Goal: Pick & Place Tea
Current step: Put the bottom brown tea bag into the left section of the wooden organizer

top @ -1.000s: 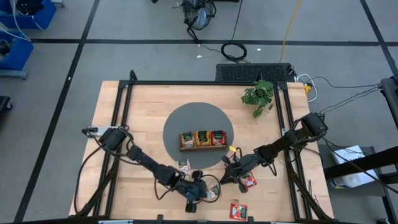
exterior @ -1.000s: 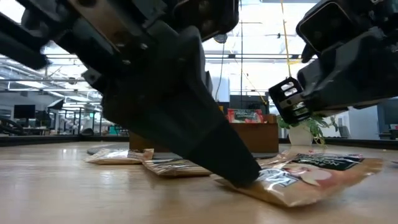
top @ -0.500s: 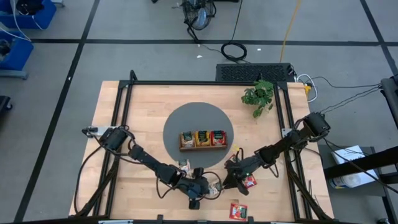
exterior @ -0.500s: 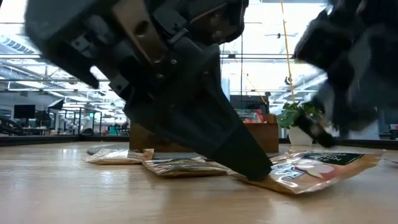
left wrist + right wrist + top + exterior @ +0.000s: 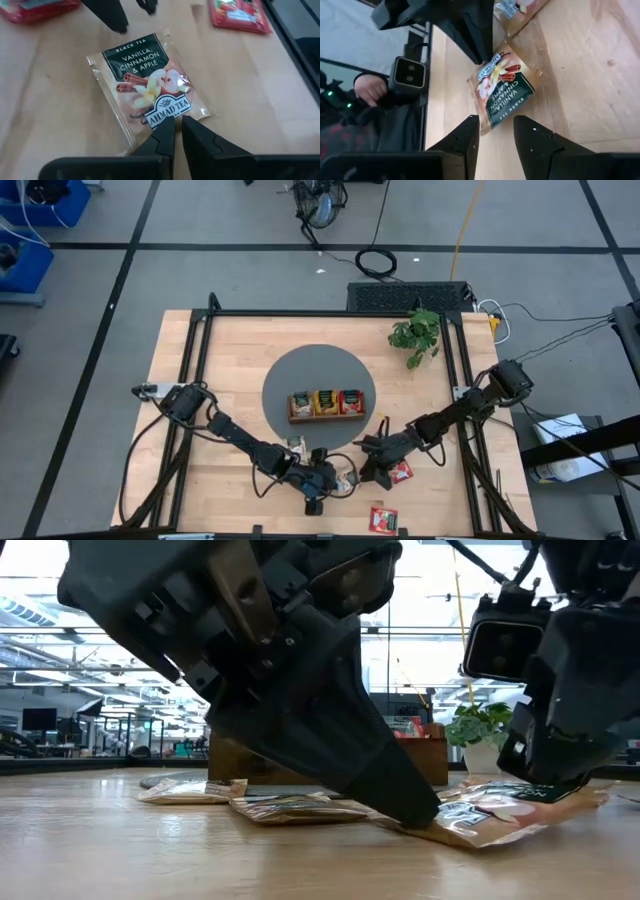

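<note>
A beige tea packet [image 5: 150, 85] with a dark green end lies flat on the wood near the table's front edge [image 5: 346, 480]. My left gripper [image 5: 178, 122] is shut, its tips on the packet's end near me, slanting down [image 5: 415, 812]. My right gripper [image 5: 495, 125] stands open just off the packet's green end [image 5: 507, 102], low over it [image 5: 545, 775]; I see no touch. Two red packets [image 5: 400, 472] [image 5: 383, 518] lie to the right, and another beige one [image 5: 296, 445] to the left. My left gripper presses its shut fingertips [image 5: 167, 129] down on the beige packet's pale end [image 5: 167, 107], by the brand mark. The fingers come slanting down from the table's left. The packet lies flat on the wood.
The wooden three-compartment tray [image 5: 325, 417], with packets in each slot, sits on a grey round mat [image 5: 300, 370] at mid-table. A potted plant [image 5: 415, 332] stands at the far right. A person's hand [image 5: 367, 90] shows beyond the table. Black rails run along both sides.
My right gripper has rolled about its own axis, sunk a little toward the beige packet's green end, and opened from shut. The packet lies where it was under my left fingertips.
</note>
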